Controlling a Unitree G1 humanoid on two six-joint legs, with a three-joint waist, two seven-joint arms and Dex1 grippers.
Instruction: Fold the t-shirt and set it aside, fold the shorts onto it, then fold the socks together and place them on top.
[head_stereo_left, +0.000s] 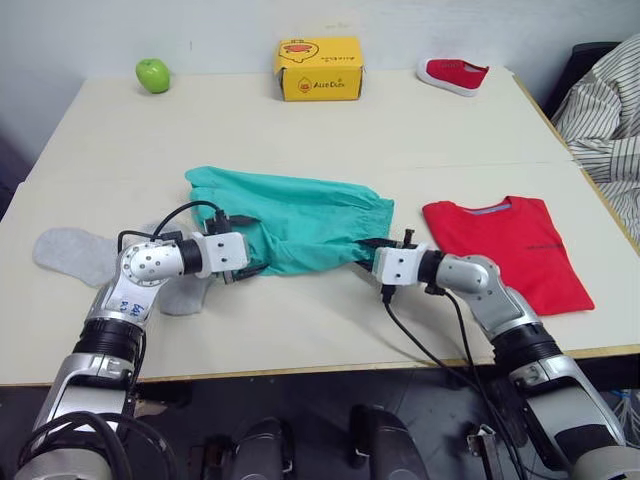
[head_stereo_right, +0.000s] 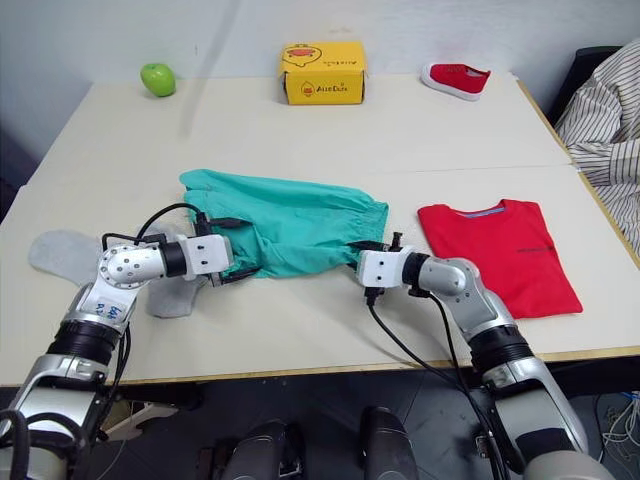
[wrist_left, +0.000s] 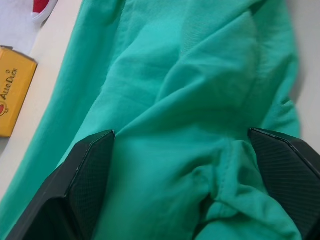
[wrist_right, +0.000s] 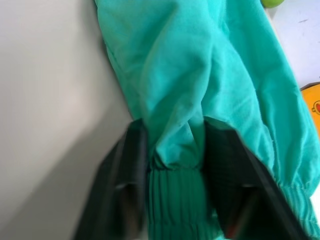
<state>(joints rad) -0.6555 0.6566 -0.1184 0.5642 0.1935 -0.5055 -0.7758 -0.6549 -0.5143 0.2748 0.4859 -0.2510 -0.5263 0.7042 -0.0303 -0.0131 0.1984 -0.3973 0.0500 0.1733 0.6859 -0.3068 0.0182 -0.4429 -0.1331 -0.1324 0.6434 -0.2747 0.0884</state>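
On the pale table (head_stereo_left: 300, 130), my left gripper (head_stereo_left: 238, 262) sat wide open over the shorts (head_stereo_left: 300, 225); my right gripper (head_stereo_left: 376, 250) was closing on their waistband end.

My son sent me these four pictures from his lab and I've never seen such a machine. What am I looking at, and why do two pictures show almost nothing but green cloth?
It is a two-armed humanoid robot folding laundry on a pale table. The two wide pictures come from cameras in its head, looking down over its arms. The two close pictures come from cameras on its wrists, looking along the black fingers, hence all the cloth.

The left pincer stands open with the teal-green cloth shorts between its fingers. The right pincer is closing on the shorts' gathered waistband.

A folded bright red t-shirt lies to the robot's right, light grey ankle socks to its left. At the far edge are a green apple, a yellow cardboard box and a small red shoe.
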